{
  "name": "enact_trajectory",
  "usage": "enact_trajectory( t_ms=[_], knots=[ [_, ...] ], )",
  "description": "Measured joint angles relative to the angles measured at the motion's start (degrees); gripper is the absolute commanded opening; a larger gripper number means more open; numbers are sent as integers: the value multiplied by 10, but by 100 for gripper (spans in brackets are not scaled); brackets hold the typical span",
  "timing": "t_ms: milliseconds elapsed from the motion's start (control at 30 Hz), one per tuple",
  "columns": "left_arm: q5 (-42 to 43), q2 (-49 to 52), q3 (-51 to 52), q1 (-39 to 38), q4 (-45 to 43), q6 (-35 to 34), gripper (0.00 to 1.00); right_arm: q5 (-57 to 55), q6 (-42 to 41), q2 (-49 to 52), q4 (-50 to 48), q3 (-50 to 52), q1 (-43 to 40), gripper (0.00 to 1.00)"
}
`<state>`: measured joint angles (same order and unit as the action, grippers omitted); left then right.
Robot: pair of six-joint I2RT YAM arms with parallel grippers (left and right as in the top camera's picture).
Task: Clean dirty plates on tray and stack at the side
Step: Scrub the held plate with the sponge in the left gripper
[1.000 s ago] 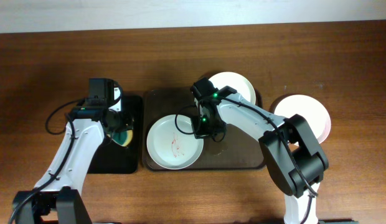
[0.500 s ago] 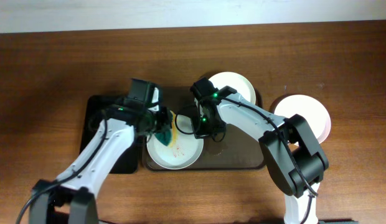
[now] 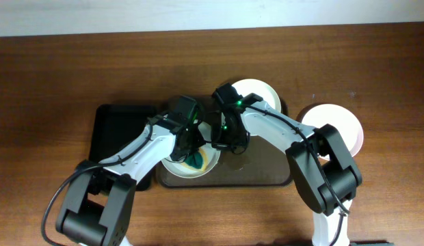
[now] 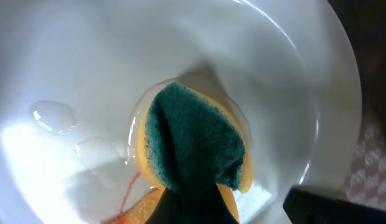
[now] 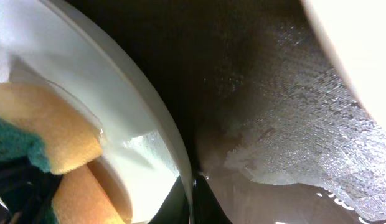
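A white dirty plate lies on the left part of the dark brown tray. My left gripper is shut on a yellow sponge with a green scouring face and presses it onto this plate; a thin red smear shows beside the sponge. My right gripper is shut on the plate's right rim. A second white plate sits at the tray's back right. A third plate lies on the table to the right.
A smaller black tray lies left of the brown tray. The brown tray's textured surface looks wet beside the held plate. Wooden table all around.
My left arm has swung from the black tray to the right with the sponge and now presses it on the plate. My right gripper has stayed on the plate's rim.
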<state>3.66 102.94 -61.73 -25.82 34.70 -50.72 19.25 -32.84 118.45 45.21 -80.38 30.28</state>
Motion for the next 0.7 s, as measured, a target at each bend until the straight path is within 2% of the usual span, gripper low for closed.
enact_trajectory(
  t_ms=[200, 333, 500, 533, 567, 633, 700],
  knots=[
    [-83, 3, -5, 3, 22, 10, 0, 3, -4, 1, 11, 0, 1, 4],
    [-112, -1, -12, 14, 30, 66, 0, 4, -4, 1, 14, 0, 1, 4],
    [-91, -61, -38, 21, 32, 124, 0, 3, -4, 1, 19, 0, 1, 5],
    [-82, -66, -42, 21, 32, 127, 0, 3, -3, 1, 19, 0, 1, 16],
    [-77, -65, -42, 20, 33, 130, 0, 2, -3, 1, 19, 0, 1, 21],
    [-70, -65, -41, 20, 37, 136, 0, -3, -3, 1, 22, 0, 0, 20],
    [-70, -65, -41, 20, 37, 168, 0, -3, -2, 1, 21, 0, 0, 15]
  ],
)
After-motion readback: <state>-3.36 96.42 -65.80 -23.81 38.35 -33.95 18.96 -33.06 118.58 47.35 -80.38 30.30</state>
